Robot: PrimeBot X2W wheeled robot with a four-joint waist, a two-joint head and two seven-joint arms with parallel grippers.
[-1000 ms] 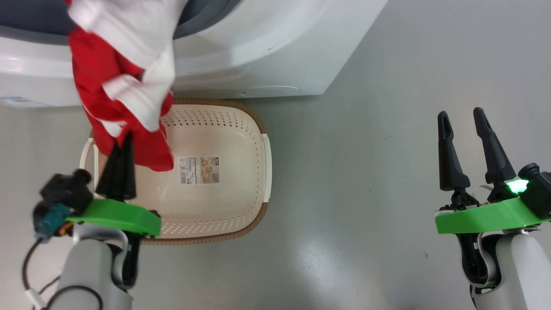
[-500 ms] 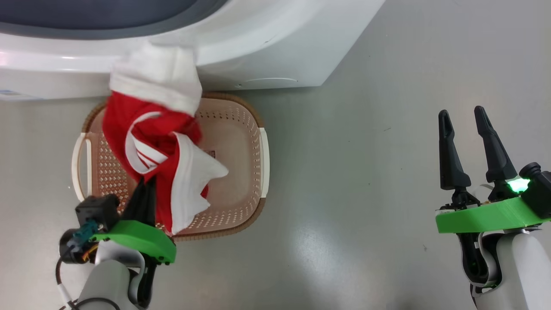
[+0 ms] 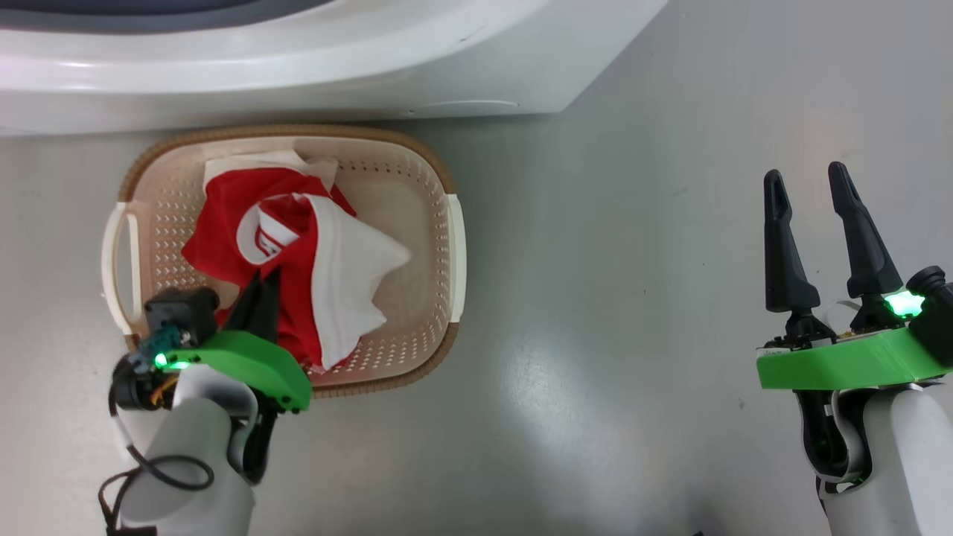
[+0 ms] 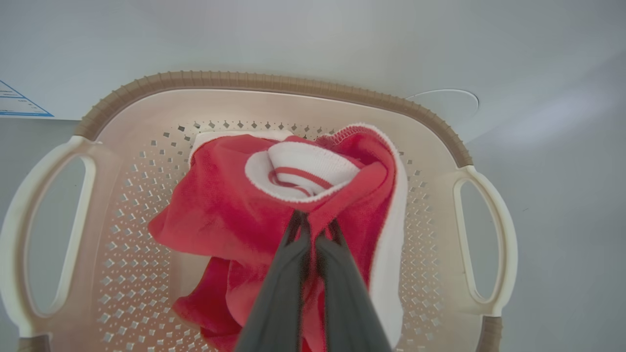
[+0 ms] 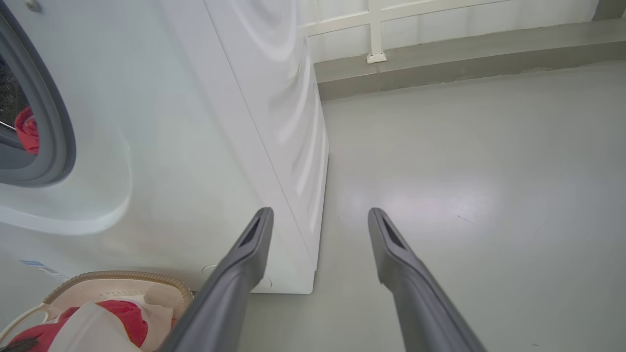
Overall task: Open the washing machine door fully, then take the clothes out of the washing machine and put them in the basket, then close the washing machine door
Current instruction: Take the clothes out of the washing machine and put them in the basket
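Note:
The cream basket (image 3: 298, 132) stands on the floor in front of the white washing machine (image 3: 298, 74). Red clothes (image 3: 223, 223) with white trim lie bunched inside it. My left gripper (image 3: 264, 279) hangs over the basket's near side, shut on a fold of the red fabric. In the left wrist view its tips (image 4: 313, 220) pinch the clothes (image 4: 220, 210) above the basket (image 4: 274, 80). My right gripper (image 3: 805, 175) stands open over bare floor, far right. Its wrist view shows the gripper (image 5: 320, 212) empty, and a red piece (image 5: 27, 132) inside the drum. The washing machine door is out of view.
The machine's grey rubber ring (image 5: 54, 122) and right side panel (image 5: 293, 122) face the right arm. Grey floor (image 3: 633, 298) stretches between basket and right gripper. A low wall base (image 5: 440, 54) runs behind. The basket's white handles (image 4: 489, 234) stick out at both ends.
My left gripper has carried the red and white clothes down from the machine's opening into the basket. The head camera has shifted. The right gripper has stayed open in place.

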